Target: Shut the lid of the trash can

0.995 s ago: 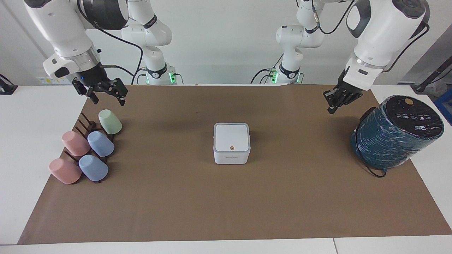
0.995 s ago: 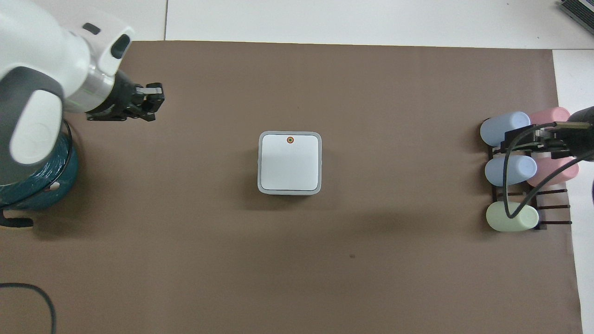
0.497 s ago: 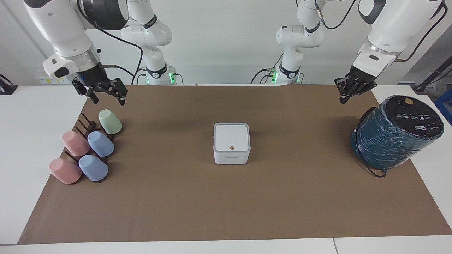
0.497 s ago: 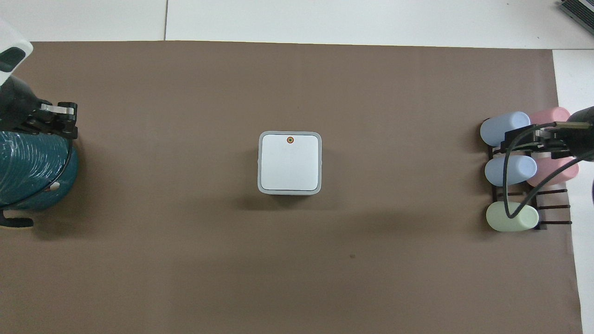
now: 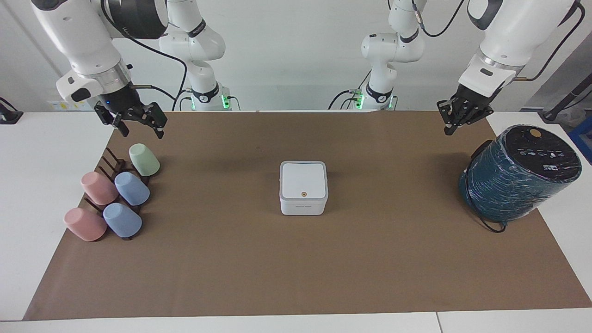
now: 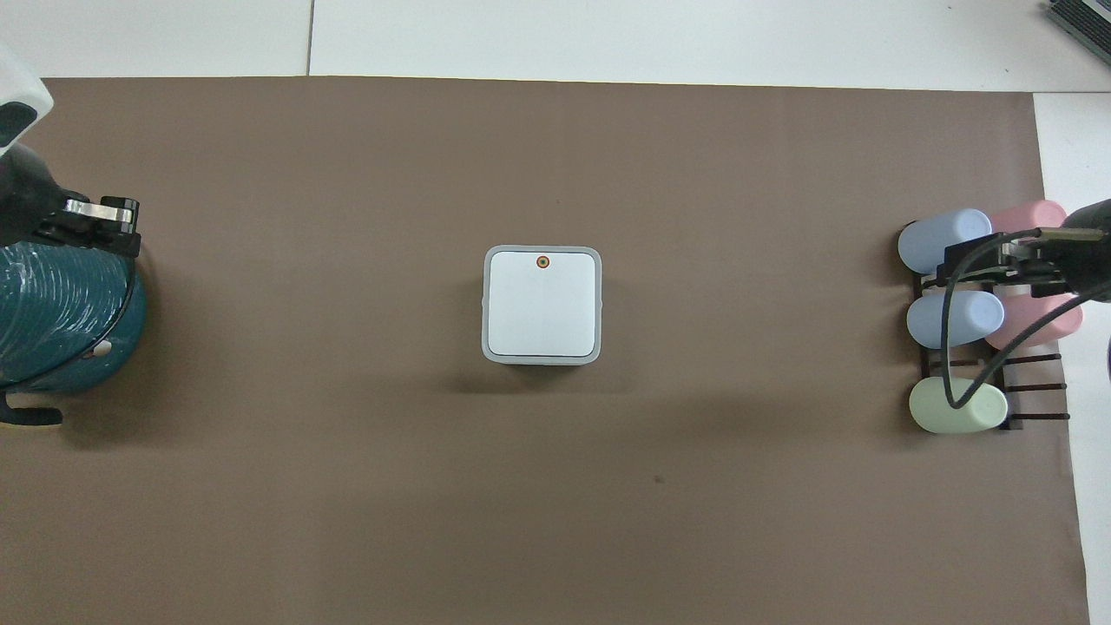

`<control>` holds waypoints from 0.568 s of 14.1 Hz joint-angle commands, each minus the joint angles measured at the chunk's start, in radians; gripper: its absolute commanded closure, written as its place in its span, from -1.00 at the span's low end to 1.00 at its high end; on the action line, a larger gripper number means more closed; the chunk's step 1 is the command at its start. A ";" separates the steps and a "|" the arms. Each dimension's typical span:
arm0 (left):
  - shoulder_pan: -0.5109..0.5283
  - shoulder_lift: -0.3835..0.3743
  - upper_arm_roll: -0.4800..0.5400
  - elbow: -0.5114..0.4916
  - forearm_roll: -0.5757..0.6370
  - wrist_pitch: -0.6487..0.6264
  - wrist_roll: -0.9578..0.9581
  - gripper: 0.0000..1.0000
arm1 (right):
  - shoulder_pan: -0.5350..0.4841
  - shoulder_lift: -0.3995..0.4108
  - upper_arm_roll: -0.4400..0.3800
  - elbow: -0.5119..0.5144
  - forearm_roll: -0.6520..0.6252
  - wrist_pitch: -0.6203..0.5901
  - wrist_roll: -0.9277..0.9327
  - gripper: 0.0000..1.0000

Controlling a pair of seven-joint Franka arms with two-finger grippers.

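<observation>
- Centrally placed on the brown mat [image 5: 296,277]: trash can [image 5: 303,203], lid [image 5: 303,180] flat down on top, orange dot [image 6: 542,261] at the lid edge farthest from the robots.
- Well apart from both grippers, roughly midway between them along the table; touched by neither.
- Toward the left arm's end from the trash can: left gripper [image 5: 449,128], raised over the mat edge just beside the dark teal cylinder [image 5: 520,173], pointing almost straight down from a bent arm.
- Fingertips of the left gripper pressed together, nothing between them, nothing touched.
- Toward the right arm's end from the trash can: right gripper [image 5: 141,129], hanging over the rack [image 5: 113,162] of tipped cups, well above the cups.
- Right arm waiting, wrist angled down.
- Fingers of the right gripper spread apart, empty, clear of the cups.
- Pink and blue cups lying on the same rack, farther from the robots than the green one.
</observation>
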 commanded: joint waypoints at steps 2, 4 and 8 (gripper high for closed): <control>0.002 -0.051 -0.003 -0.083 0.017 0.055 0.021 1.00 | -0.013 -0.017 0.003 -0.020 0.016 0.019 -0.013 -1.00; 0.002 -0.053 -0.003 -0.097 0.015 0.056 0.022 1.00 | -0.013 -0.017 0.003 -0.020 0.016 0.019 -0.013 -1.00; 0.002 -0.056 -0.003 -0.120 0.013 0.061 0.024 0.80 | -0.013 -0.017 0.003 -0.020 0.016 0.019 -0.013 -1.00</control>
